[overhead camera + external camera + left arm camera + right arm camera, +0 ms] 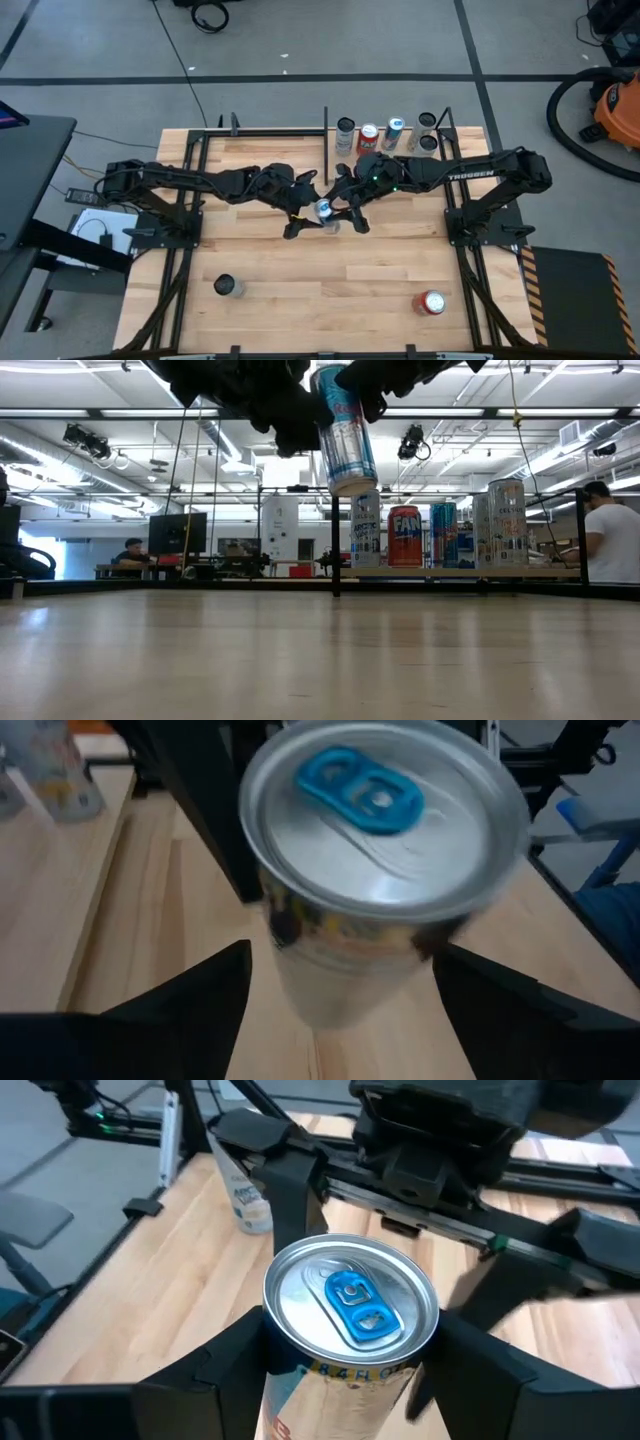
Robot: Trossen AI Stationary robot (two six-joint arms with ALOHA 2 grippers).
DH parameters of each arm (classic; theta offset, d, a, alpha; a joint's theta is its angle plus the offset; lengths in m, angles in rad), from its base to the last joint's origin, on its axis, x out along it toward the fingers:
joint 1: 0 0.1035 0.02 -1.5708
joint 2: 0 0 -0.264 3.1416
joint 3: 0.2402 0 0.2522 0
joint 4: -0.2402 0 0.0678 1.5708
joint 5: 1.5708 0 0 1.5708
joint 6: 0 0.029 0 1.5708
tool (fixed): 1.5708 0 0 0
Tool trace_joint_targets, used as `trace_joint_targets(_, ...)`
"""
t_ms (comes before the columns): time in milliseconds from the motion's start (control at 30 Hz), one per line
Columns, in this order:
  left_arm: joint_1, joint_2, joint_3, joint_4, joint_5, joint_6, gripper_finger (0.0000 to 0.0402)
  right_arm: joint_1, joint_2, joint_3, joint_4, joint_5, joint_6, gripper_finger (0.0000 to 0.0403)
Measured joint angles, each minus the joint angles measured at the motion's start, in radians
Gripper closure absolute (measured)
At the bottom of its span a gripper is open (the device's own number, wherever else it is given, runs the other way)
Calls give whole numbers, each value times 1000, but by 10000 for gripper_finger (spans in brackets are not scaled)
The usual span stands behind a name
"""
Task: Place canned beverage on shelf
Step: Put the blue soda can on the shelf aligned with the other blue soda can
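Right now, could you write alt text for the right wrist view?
A silver can with a blue pull tab sits upright between the right claw's two dark fingers. Behind it lie the wooden tabletop and the left arm.

Open-plan lab: desks, monitors (178, 532), ceiling lights.

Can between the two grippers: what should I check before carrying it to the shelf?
1. Right gripper clamped on can: ok.
2. Left gripper open, fingers off can: ok.
3. Can clear of table: ok, hanging high, tilted.
4. Can upright for placing: not ok.
5. Free spot on shelf among the shelf cans: cannot tell.
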Motion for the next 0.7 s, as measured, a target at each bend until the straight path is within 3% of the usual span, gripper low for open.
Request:
trace_joint_targets(167,25,-7,0,-45,1,-25,88,-1,-38,0,-49,40,0,167)
trace_joint_targets(367,68,-7,0,-83,1,-53,88,-1,-162,0,-126,168,0,167)
trace_joint_targets(567,68,-7,0,-82,4,-61,88,-1,-305,0,-251,417,-17,167)
trace_joint_targets(700,61,-7,0,-70,5,-60,88,-2,-401,-18,-278,530,-11,167)
